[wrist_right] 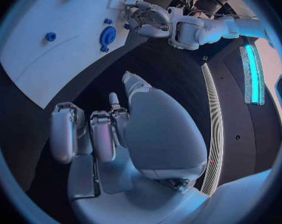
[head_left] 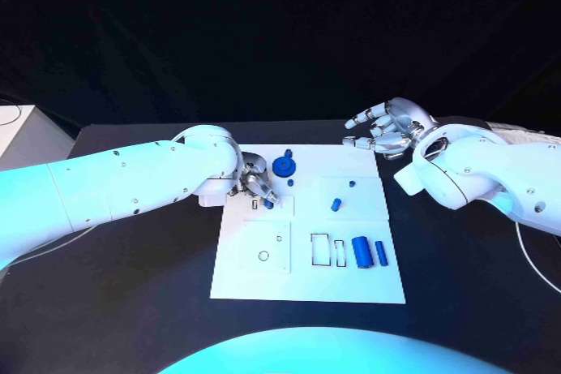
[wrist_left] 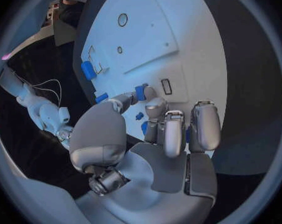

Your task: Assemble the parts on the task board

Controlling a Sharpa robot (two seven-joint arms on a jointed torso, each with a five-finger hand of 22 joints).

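Left robot hand (head_left: 255, 183) pinching blue part (wrist_left: 141, 91), half-hidden, right robot hand (head_left: 383, 126) empty, curled

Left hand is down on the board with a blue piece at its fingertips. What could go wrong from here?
The left hand pinches a small blue part at the very fingertips; it could slip or tilt before seating. Its fingers cover that stretch of the task board in the head view, so alignment is hard to judge. Loose parts nearby, like the blue disc piece, could get knocked.

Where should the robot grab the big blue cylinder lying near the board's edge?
Probably around the middle of the big cylinder, from above, fingers on its long sides. It lies flat on the board, with a thinner blue piece close beside it, so the pinch must stay narrow.
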